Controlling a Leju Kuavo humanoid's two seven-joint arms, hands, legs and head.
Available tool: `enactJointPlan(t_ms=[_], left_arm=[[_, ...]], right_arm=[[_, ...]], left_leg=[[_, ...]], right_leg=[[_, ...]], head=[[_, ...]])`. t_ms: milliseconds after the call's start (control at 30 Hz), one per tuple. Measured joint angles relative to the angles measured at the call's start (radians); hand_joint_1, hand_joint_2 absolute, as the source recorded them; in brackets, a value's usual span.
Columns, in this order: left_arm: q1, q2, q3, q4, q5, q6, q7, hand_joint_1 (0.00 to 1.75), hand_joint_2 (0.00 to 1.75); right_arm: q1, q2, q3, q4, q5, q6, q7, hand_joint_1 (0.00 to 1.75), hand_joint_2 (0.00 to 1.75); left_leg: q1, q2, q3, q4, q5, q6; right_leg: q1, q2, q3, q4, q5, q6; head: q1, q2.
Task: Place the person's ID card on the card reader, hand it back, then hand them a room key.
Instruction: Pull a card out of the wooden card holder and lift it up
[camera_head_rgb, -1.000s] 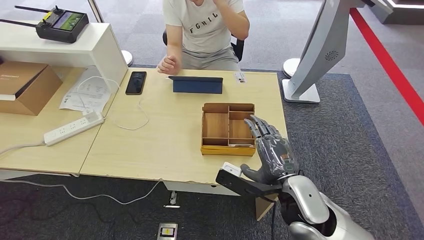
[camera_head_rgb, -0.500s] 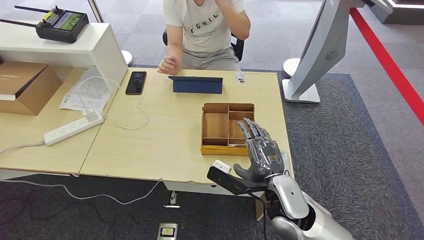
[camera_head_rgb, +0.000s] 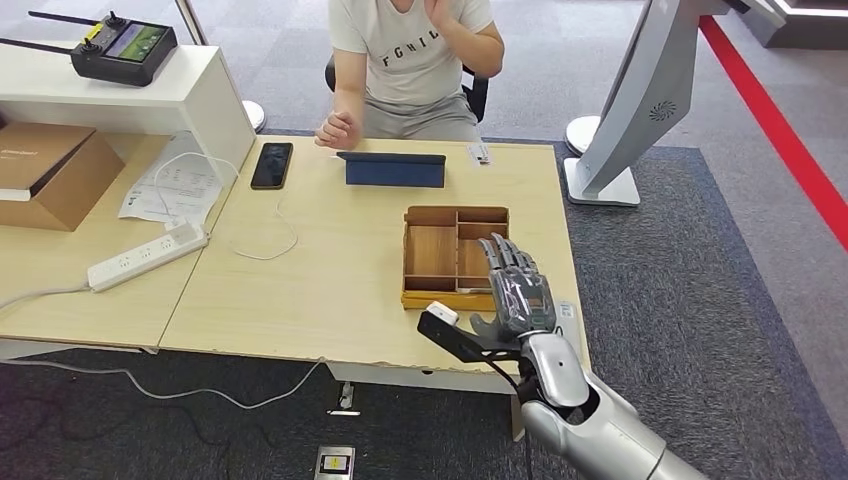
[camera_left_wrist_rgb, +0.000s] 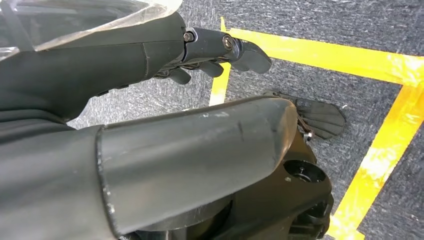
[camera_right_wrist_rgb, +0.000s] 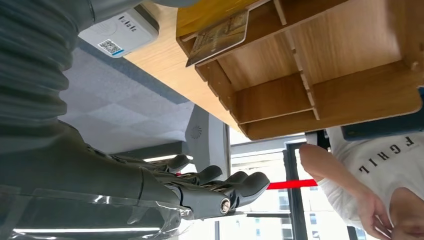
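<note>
While open, right hand (camera_head_rgb: 518, 290) hovers above tray (camera_head_rgb: 432, 251) holding card (camera_right_wrist_rgb: 218, 36).

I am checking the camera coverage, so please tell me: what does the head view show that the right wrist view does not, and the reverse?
Head view alone: the black phone, the white power strip, the blue tablet case and the whole table.

Right wrist view alone: a card lying in one compartment.

Both: the wooden organizer tray, a white device on the table edge, the right robot hand with fingers apart and empty, and the person in a white T-shirt.
</note>
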Motion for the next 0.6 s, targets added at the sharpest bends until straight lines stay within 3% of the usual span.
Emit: enactJointPlan(t_ms=[600], left_arm=[[0.009,0.006,0.0,0.011,-0.001,-0.029,-0.012,0.0,0.0]], right_arm=[[-0.037,0.039,0.001,0.124,0.013,0.041,-0.014,0.0,1.75]], left_leg=[[0.0,0.0,0.0,0.0,0.0,0.0]], right_leg=[[0.0,0.0,0.0,0.0,0.0,0.0]], head=[[0.0,0.0]])
